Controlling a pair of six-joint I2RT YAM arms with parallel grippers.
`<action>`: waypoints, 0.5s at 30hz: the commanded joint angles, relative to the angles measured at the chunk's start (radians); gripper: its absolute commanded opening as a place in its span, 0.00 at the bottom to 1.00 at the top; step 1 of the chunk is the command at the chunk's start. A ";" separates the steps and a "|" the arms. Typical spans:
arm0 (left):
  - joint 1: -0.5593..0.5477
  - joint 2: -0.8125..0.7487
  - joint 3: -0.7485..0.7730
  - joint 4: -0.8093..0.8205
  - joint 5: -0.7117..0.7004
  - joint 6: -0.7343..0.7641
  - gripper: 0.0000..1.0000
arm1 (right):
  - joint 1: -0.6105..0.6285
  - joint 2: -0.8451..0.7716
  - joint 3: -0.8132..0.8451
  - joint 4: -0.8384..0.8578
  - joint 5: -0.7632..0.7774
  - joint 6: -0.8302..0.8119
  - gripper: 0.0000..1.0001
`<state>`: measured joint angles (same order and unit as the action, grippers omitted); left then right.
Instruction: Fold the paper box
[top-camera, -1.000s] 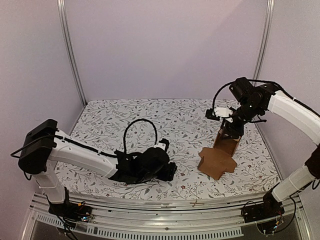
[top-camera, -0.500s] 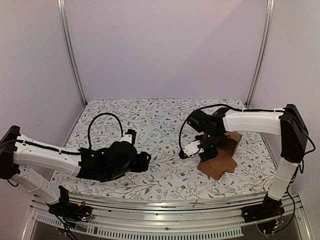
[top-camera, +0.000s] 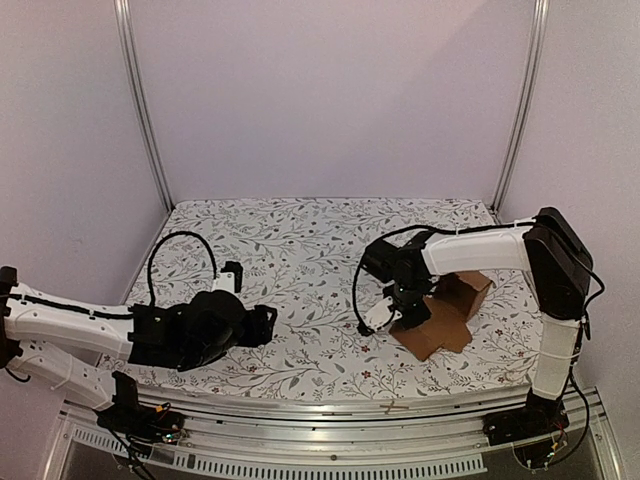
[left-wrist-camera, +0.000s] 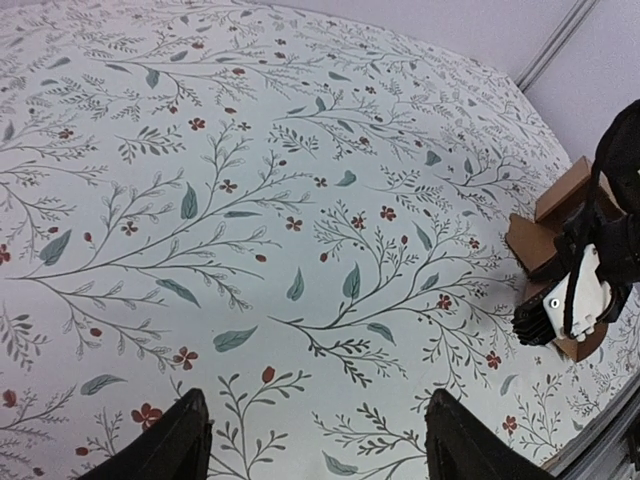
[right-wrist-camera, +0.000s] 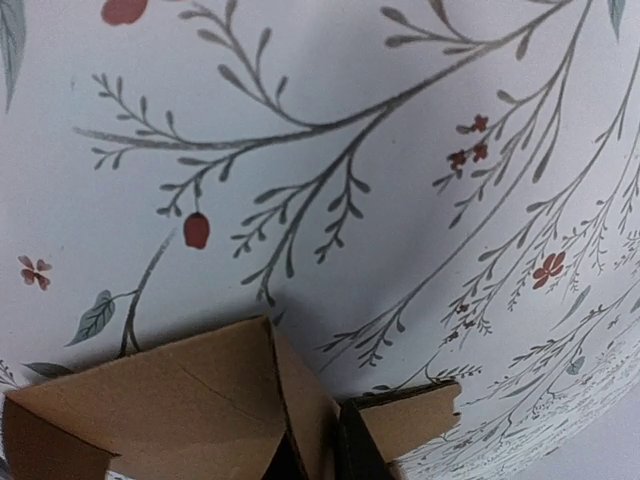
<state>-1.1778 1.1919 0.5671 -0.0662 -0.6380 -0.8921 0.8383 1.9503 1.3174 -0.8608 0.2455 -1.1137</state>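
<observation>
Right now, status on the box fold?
Left gripper open, empty. Right gripper at left edge of paper box, grip unclear. Far side raised. Nothing blocking.

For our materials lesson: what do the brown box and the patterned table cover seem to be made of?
It seems the paper box is brown cardboard, matte and unprinted: the right wrist view shows sharp creases and raw cut edges. Beneath it, the table cover is probably printed fabric or vinyl, white with a leaf-and-flower pattern and little sheen; the pictures leave open which.
</observation>
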 joint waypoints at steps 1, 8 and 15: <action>0.014 -0.012 -0.029 -0.004 -0.024 0.000 0.73 | 0.008 0.022 0.057 -0.066 0.045 0.001 0.01; 0.015 -0.018 -0.010 -0.018 -0.053 0.035 0.74 | 0.003 0.024 0.283 -0.134 -0.029 0.324 0.00; 0.014 0.024 0.061 0.011 -0.017 0.158 0.78 | -0.096 -0.065 0.310 -0.016 -0.223 0.737 0.00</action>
<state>-1.1767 1.1908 0.5724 -0.0761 -0.6659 -0.8223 0.8108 1.9514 1.6482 -0.9321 0.1677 -0.6823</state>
